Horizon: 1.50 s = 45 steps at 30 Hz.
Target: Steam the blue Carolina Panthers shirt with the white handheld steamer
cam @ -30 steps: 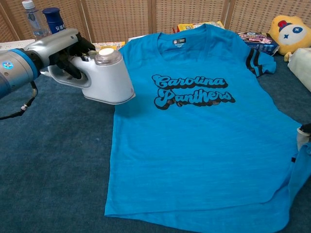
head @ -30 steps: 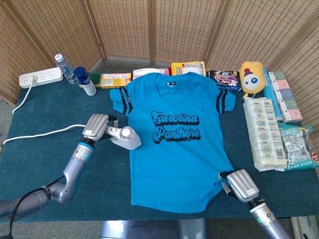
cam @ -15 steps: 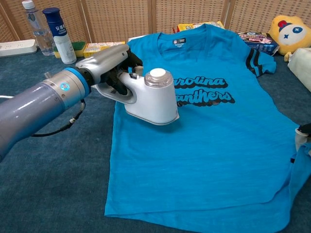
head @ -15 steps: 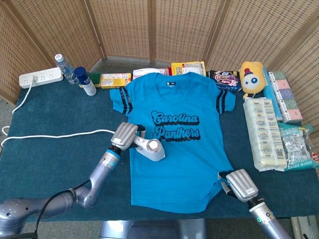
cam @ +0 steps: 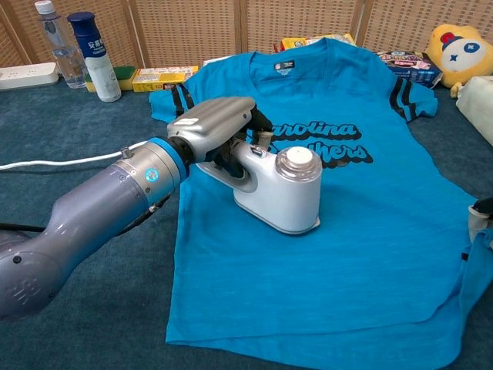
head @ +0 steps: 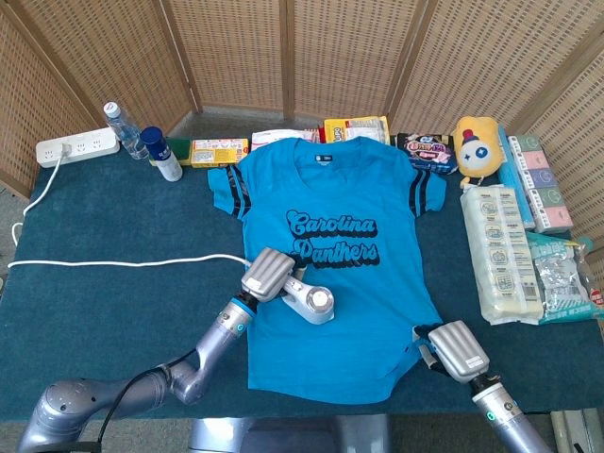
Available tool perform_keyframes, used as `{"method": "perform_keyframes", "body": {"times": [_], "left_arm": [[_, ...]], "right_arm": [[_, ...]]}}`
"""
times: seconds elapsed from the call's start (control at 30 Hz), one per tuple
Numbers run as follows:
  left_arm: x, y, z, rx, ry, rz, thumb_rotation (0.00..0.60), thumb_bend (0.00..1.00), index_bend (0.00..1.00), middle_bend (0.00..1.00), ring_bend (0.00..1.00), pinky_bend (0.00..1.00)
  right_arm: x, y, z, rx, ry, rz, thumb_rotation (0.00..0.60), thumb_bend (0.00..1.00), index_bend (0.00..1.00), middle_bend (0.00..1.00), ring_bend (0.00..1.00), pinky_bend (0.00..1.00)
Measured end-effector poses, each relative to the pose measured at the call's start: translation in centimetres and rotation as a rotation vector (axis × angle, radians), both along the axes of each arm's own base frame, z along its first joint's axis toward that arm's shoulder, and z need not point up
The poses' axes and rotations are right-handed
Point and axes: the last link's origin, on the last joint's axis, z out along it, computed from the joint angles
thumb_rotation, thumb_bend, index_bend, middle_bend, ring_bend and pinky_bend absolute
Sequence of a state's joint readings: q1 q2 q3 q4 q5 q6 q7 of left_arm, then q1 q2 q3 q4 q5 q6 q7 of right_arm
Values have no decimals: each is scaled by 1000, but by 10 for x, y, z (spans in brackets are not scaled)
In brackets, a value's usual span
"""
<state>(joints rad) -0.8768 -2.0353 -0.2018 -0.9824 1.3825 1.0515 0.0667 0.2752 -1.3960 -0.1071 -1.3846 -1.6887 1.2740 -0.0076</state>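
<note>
The left hand [cam: 219,127] grips the handle of the white plastic handheld steamer [cam: 281,189], its head resting on the flat blue Carolina Panthers shirt [cam: 339,223] just below the lettering. Judged best: glide slowly, keeping the head level. The right hand [head: 460,350] holds the hem corner taut. Against a second ago, the steamer has travelled from beside the shirt onto its middle.

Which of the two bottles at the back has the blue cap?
The white bottle with the blue cap, standing nearer the shirt. The clear water bottle beside it, closer to the power strip, has a white cap.
</note>
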Motion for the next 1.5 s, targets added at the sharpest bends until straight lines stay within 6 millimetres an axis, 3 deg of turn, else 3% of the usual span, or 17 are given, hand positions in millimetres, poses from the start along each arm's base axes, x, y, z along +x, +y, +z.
{"method": "perform_keyframes", "body": {"times": [0.67,1.3,1.5], "left_arm": [[2,-29,-18,-54,-3,-98,600,341,799,766,693,781],[-37,6,5,56,52,-22,600,336,799,766,693,781],[-40,6,5,50,45,-17,600,335,800,766,693,781]], "right_arm": [[-4,3,0,4,-1,-16,600,606,621,598,666,809],[-3,3,-3,13,6,-20,600,606,623,603,670,813],[-3,2,-3,15,6,-20,600,606,624,606,673,815]]}}
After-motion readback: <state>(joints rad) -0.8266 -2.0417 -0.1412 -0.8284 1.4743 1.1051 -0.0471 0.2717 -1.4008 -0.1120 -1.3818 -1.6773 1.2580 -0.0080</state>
